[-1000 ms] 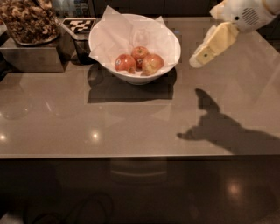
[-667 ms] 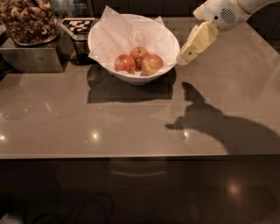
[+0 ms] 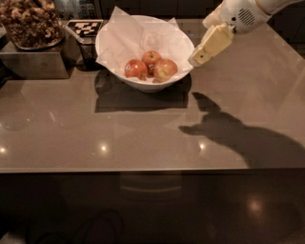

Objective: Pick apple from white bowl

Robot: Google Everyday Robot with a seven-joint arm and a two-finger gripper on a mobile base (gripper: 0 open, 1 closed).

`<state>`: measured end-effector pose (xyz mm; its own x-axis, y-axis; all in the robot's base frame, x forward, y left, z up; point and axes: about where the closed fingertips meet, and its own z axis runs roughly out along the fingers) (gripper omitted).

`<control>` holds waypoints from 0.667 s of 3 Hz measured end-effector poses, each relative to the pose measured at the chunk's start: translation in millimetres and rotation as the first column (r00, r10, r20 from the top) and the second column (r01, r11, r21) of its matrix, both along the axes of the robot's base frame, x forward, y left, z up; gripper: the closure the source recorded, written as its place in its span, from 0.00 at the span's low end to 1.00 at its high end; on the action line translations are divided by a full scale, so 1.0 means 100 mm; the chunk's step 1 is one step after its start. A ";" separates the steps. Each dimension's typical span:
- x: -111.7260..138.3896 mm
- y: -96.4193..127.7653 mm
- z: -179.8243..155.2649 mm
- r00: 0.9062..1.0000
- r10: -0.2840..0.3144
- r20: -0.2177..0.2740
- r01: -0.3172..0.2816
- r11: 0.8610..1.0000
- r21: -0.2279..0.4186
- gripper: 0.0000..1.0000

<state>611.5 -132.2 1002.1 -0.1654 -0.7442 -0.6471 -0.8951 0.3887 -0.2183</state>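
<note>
Three apples: we see them close together at the bottom of the bowl, lying on crumpled white paper.
Apple: the one with the broad pale yellow-green patch is on the right of the group, against a redder apple behind it. The third apple lies to the left.
Bowl: wide, round and glossy white, standing on the brown surface towards its far edge.
Jar: clear and filled with nuts, it sits on a metal box at the far left.
Hand: cream-coloured, in the air at the bowl's right rim, its tip slanting down and left towards the apples. We cannot tell whether it touches the rim. It holds nothing, and it is most of the way open.
Arm: white, coming in from the upper right corner and sloping down to the left.
Shadow: the arm's dark outline falls on the surface, right of the bowl.
Marker: a black-and-white checked card stands between jar and bowl. Its pattern is all we can make out.
</note>
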 end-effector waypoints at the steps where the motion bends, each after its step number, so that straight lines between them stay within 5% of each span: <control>1: 0.07 0.09 -0.08 1.000 0.026 -0.012 -0.026 1.000 0.012 0.16; 2: 0.31 0.33 -0.17 0.997 0.071 -0.012 -0.071 0.996 0.048 0.15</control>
